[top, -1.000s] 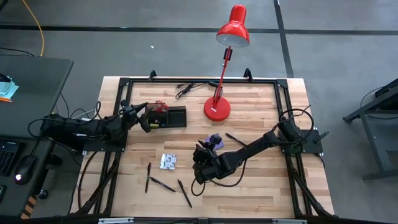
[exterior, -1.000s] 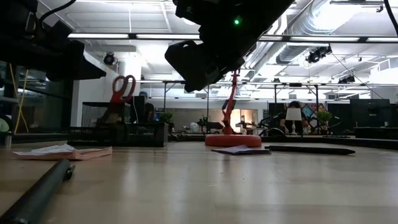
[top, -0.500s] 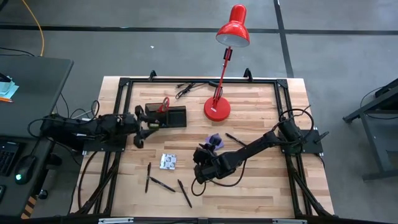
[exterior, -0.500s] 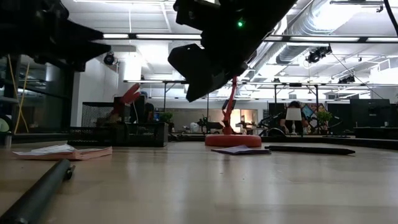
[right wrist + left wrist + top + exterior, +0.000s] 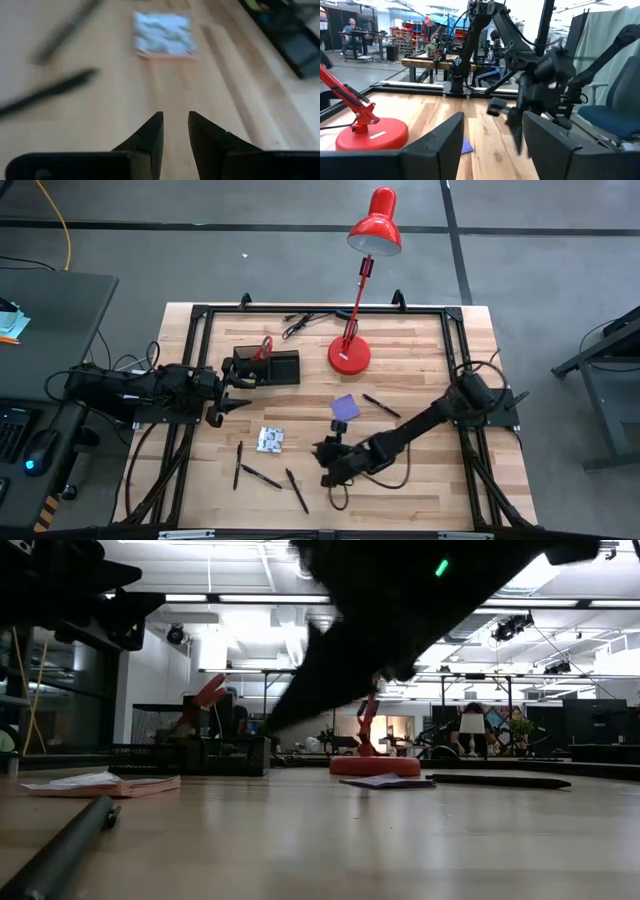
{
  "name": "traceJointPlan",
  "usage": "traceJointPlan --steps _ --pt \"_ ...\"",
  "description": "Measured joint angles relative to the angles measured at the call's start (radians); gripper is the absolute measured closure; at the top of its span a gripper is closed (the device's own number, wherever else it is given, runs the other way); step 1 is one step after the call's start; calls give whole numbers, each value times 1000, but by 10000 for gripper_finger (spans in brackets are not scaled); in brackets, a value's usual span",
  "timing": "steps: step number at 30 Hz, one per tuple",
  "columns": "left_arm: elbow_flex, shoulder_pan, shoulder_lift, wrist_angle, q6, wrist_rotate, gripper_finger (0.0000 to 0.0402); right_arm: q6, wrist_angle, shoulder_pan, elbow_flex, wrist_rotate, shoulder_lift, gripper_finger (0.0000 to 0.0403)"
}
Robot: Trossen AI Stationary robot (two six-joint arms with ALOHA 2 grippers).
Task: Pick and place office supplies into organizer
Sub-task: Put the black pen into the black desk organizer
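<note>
Scissors stand in the organizer's cup, so the left gripper is open and empty beside it. Ahead of the right gripper, whose jaws are narrowly parted and empty, lies the patterned packet, likely its target.

Left hand: fingers parted, empty, arm stretched level from the left.
Right hand: narrow gap, empty, arm low.

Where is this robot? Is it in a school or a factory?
Probably a robotics lab or workshop. There's a wooden table with robot arms, a desk with a keyboard beside it, and more workbenches and people behind.
</note>
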Motion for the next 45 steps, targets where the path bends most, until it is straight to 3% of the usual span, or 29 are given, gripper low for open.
traceJointPlan --steps 3,10,13,19,25,33,45 --pt "0 0 1 0 1 0 219 0 11 22 -84 21 -97 320" --pt "0 0 1 -1 3 -1 218 126 60 157 -416 359 -395 320" --pt "0 0 1 -1 3 -18 218 183 110 197 -578 430 -504 320" --pt "0 0 1 0 3 -55 218 272 205 226 -844 476 -649 320" --pt "0 0 1 -1 3 -62 218 437 212 227 -990 489 -696 320" --pt "0 0 1 -13 3 -62 218 664 214 227 -1077 514 -691 320" --pt "0 0 1 -15 3 -65 218 723 224 227 -1092 413 -691 320"
